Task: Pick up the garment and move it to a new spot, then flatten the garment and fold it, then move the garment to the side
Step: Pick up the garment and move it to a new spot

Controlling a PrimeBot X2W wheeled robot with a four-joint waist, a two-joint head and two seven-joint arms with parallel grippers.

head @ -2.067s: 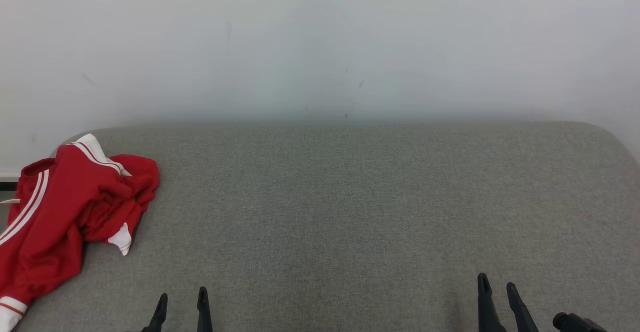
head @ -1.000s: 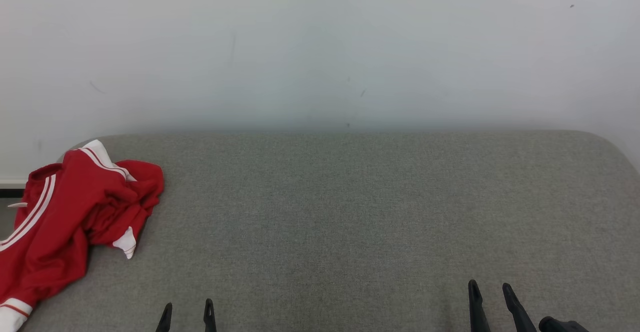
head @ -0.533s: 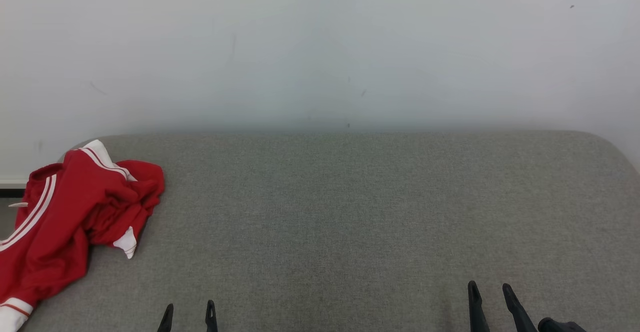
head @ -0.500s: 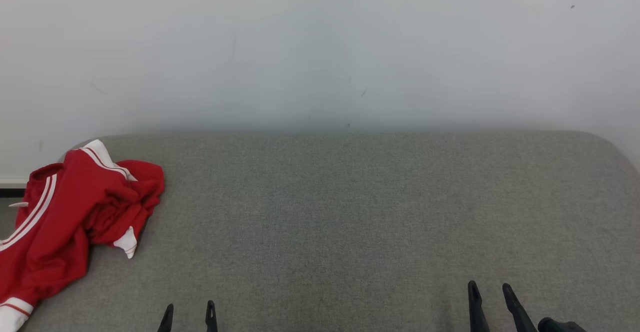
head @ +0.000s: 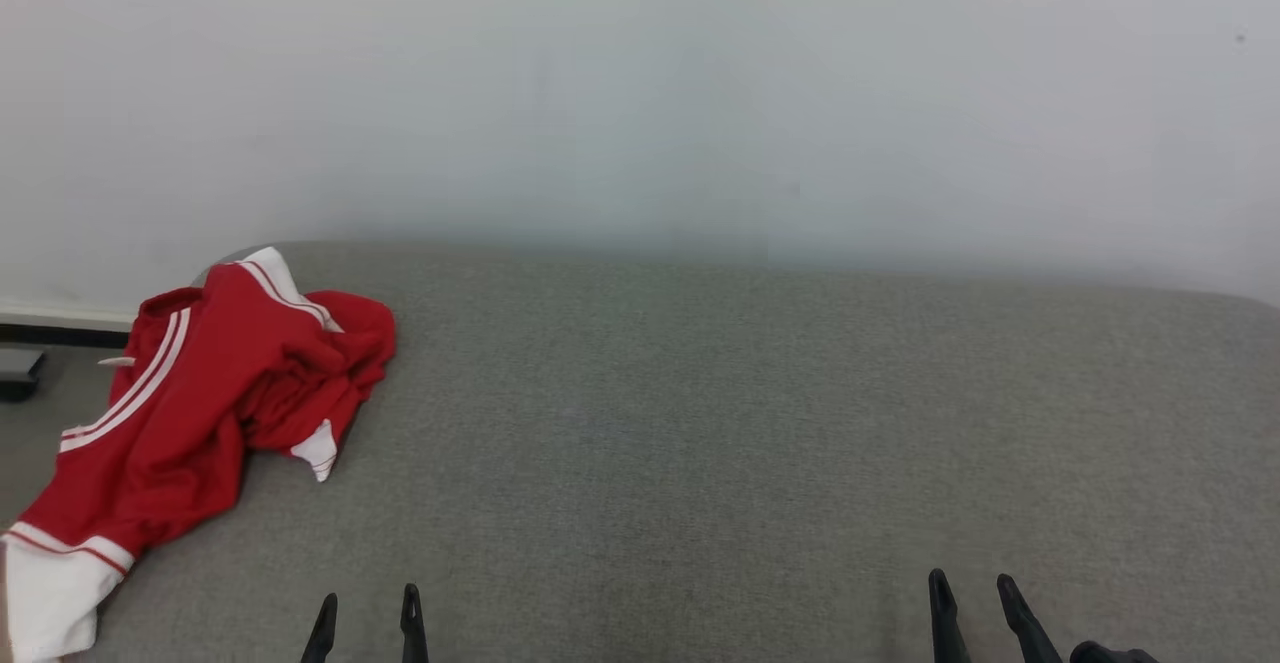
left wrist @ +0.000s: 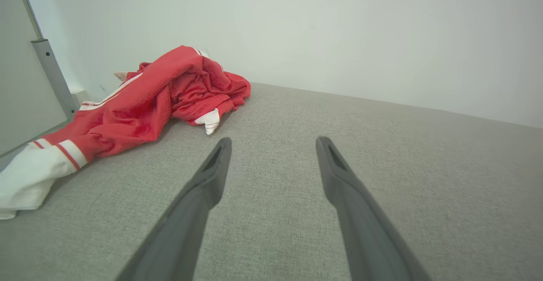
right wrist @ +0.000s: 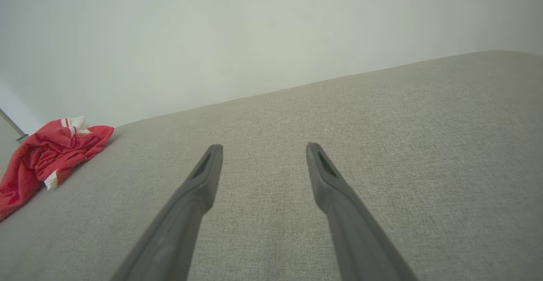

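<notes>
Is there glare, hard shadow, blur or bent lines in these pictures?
Head view: soft light, no glare; the crumpled red garment with white stripes casts a faint shadow on the grey fabric surface. Left wrist view: the left gripper blurs toward the bottom edge. Right wrist view: the right gripper likewise; the surface's far edge runs tilted.

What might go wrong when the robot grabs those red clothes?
The red garment lies crumpled at the left edge of the grey surface, with its white cuff near the rim; a clumsy pull might drag it off.
It is bunched, so the open left gripper could pinch several layers, making flattening harder.
The open right gripper is far off, so helping means a long reach.
</notes>
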